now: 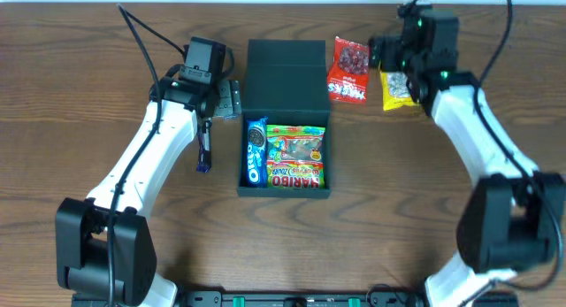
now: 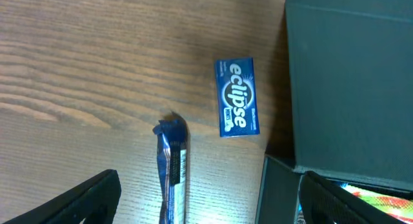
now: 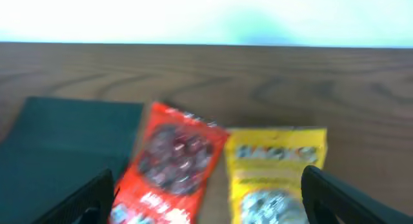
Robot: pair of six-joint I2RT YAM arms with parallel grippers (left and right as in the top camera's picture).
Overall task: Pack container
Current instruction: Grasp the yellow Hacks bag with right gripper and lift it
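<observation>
Container (image 1: 285,77) centre frame on desk (image 1: 88,42), lid back, part filled. Left hand (image 2: 206,201) fingers apart, empty, above blue bar (image 2: 171,172), lower centre of wrist view. Right hand (image 3: 206,195) spread, empty, over yellow packet (image 3: 173,166). Likely next: centre fingers across bar's narrow width, descend straight, clamp before lifting.

A robotics lab bench, by the look of it: the left arm (image 1: 146,157) and right arm (image 1: 482,134), white with black joints, rise from the near edge of a wood-grain tabletop (image 1: 62,86), cables (image 1: 141,43) trailing, a bare pale wall (image 3: 206,14) beyond the far edge.
</observation>
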